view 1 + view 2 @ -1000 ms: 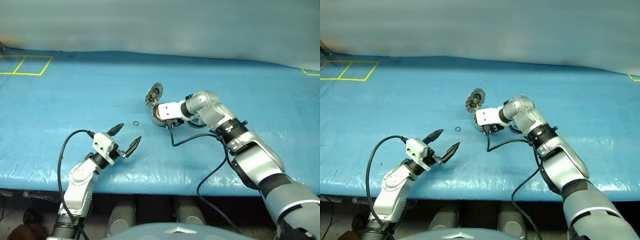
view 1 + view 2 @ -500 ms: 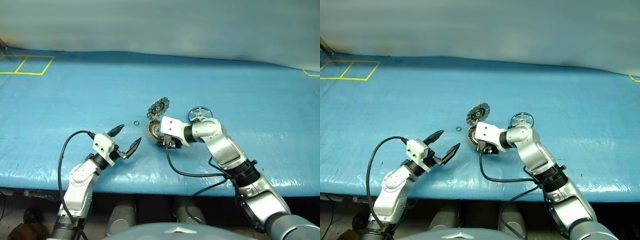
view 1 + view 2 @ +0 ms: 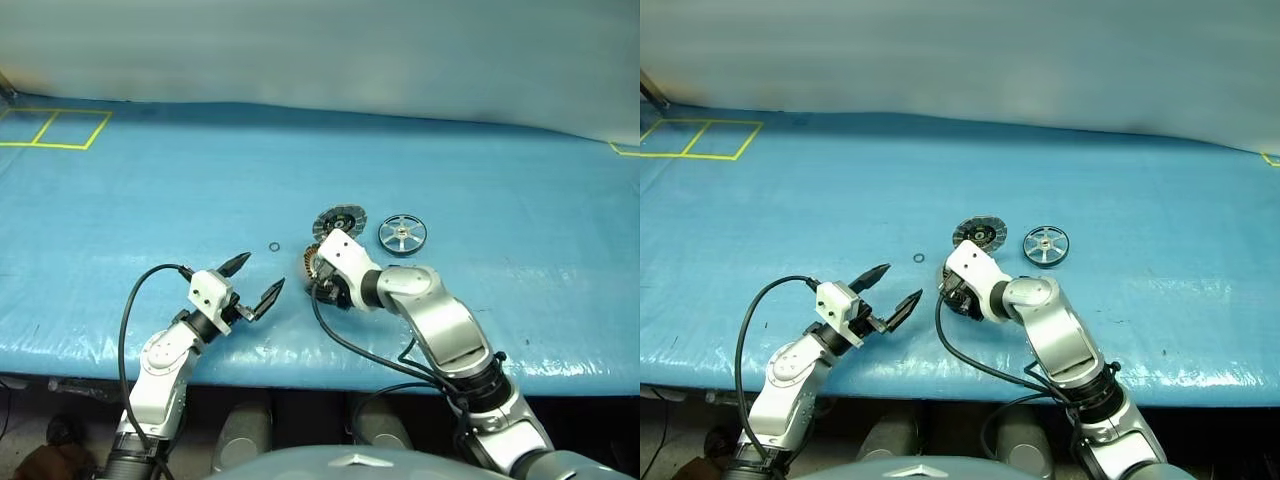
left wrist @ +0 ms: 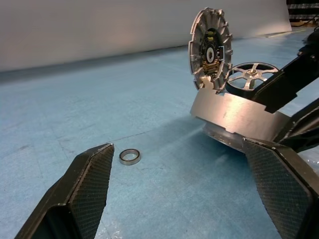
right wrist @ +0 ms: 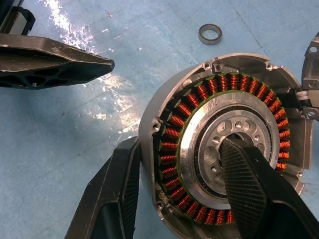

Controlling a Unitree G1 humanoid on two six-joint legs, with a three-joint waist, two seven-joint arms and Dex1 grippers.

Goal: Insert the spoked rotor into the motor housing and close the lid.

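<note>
Two grippers over blue tabletop. Right gripper clamped on motor housing wall, one finger outside, one inside on hub. Lid hinged open, upright behind housing. Spoked rotor flat just beside lid. Small silver ring near, btwn housing & left gripper, jaws wide, empty.

The left gripper was held level, its fingers spread wide. The right gripper was angled downward, one finger outside the motor housing wall, one inside.
</note>
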